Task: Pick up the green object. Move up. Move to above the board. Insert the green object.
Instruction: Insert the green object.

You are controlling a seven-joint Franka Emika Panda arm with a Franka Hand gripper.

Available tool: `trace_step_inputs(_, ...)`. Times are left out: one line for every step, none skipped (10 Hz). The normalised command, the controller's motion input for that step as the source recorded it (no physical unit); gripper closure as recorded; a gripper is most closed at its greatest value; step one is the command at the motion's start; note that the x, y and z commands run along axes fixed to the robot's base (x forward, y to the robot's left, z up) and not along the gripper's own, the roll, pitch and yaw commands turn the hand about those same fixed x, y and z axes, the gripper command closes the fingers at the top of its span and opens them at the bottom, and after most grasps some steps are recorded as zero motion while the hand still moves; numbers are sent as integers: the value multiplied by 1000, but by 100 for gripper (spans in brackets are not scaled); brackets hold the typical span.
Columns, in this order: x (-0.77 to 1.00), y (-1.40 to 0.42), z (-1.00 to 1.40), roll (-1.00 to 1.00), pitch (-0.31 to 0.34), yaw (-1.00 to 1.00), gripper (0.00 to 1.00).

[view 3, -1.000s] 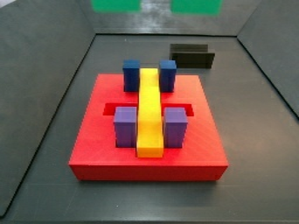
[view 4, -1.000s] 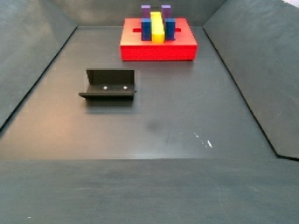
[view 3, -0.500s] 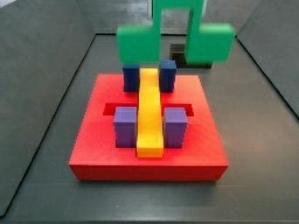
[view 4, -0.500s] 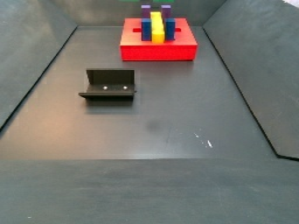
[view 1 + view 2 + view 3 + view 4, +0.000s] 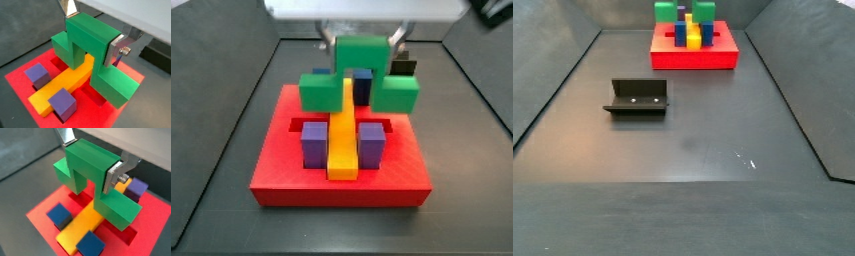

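1 green object [image 5: 93, 55] in gripper [image 5: 90, 35] fingers, above 1 board [image 5: 291, 175].

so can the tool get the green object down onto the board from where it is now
Probably yes. The tool holds the green object over the board, straddling the yellow bar. In both wrist views, nothing blocks the red surface beneath its side cubes; whether slots lie there I can't tell.

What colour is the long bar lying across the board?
Yellow; the bar on the board shows best in a side view, under the pincer.
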Motion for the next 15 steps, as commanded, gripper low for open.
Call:
trace_step_inputs(-160, 0, -131, -40, 0, -86, 100)
trace_step_inputs(-86, 0, -74, -46, 0, -29, 100)
trace_step_inputs(-51, 0, 0, -116, -13, -11, 100)
trace_step_inputs(-71, 0, 0, -136, -27, 0, 100)
trace_step_inputs(-129, 0, -3, -43, -11, -31, 100)
trace_step_inputs(-126, 0, -9, -11, -1, -31, 100)
trace_step_inputs(-146, 0, 0, 0, 0, -34, 100)
trace_step_inputs(-249, 49, 0, -3, 0, -91, 100)
trace_step_inputs(-129, 0, 0, 0, -3, -49, 100)
trace_step_inputs(-34, 0, -17, 0, 0, 0, 100)
trace_step_inputs(0, 0, -143, 34, 0, 0, 100)
trace_step_inputs(23, -3, -243, 1, -23, 0, 100)
trace_step_inputs(146, -11, -334, 0, -74, 3, 100)
trace_step_inputs(169, 0, -357, 0, -90, 0, 100)
trace_step_inputs(100, 0, -326, 0, -83, 9, 100)
